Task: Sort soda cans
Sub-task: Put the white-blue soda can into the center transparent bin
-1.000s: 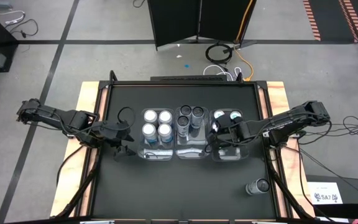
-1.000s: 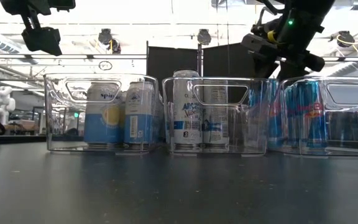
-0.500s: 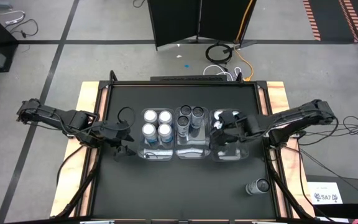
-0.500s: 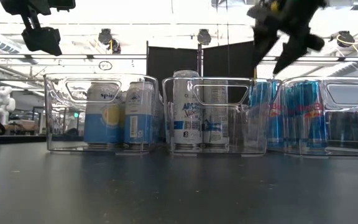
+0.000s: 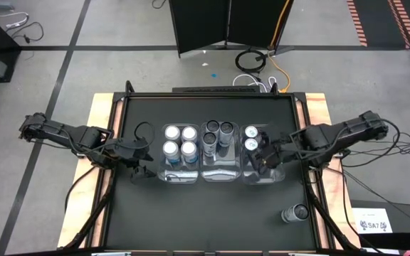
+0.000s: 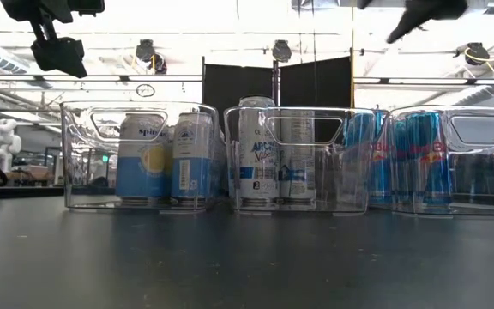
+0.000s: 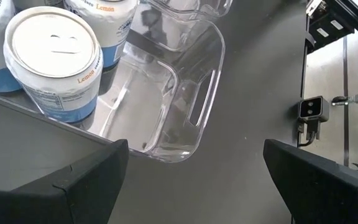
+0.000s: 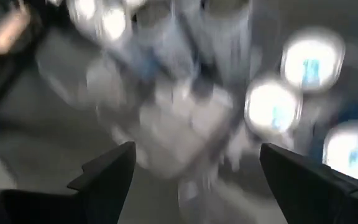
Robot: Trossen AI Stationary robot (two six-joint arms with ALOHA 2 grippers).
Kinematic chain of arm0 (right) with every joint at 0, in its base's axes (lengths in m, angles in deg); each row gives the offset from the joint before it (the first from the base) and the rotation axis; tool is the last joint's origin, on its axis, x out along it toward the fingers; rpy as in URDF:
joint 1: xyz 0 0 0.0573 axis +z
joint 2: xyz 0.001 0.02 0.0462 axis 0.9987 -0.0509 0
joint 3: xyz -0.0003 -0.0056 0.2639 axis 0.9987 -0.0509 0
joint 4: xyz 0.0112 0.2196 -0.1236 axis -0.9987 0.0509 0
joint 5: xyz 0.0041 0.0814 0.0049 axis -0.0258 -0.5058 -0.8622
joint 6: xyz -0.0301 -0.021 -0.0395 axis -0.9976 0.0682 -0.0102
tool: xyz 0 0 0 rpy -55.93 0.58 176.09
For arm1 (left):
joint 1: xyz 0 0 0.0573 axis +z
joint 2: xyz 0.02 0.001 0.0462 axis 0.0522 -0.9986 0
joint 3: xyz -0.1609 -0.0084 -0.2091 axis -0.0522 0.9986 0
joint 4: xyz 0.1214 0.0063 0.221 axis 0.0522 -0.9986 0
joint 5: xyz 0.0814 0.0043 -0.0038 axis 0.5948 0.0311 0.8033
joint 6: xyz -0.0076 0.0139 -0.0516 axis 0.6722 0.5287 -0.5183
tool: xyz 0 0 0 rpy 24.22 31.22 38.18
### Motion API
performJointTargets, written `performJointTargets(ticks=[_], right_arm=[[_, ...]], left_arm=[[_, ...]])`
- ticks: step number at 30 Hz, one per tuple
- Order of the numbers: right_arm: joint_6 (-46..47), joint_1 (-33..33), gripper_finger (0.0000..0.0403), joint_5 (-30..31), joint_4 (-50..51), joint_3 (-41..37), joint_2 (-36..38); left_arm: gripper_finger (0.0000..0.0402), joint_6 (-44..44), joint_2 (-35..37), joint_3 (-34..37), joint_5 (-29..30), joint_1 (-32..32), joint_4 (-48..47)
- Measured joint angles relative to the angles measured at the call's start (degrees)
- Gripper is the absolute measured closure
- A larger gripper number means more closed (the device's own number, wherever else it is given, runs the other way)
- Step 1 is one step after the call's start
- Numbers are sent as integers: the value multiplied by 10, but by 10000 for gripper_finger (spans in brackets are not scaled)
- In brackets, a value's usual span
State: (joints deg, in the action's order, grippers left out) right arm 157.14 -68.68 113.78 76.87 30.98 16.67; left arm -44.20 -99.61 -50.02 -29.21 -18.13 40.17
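Soda cans point(image 6: 155, 159) shiny metal, glossy printed sides, silver tops. Bins point(image 6: 296, 159) clear glossy smooth plastic. Table point(image 5: 205, 213) matt black top, pale raw wood edge. Left gripper point(image 7: 191, 180) fingers point(image 7: 61, 186) matt dark plastic.

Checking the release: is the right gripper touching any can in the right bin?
Apart. The low view shows the right gripper open, well above the blue cans.
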Motion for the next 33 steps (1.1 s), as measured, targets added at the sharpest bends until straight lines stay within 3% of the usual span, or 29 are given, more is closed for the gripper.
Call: performJointTargets(ticks=[6, 12, 23, 33], right_arm=[[148, 36, 67, -172, 140, -1, -3], [239, 105, 67, -225, 212, -1, -3], [394, 231, 67, -254, 198, -34, -11], [517, 312, 67, -340, 28, -154, -15]], left_arm=[[20, 0, 0, 0, 0, 0, 0], [20, 0, 0, 0, 2, 0, 0], [20, 0, 0, 0, 2, 0, 0], [20, 0, 0, 0, 2, 0, 0]])
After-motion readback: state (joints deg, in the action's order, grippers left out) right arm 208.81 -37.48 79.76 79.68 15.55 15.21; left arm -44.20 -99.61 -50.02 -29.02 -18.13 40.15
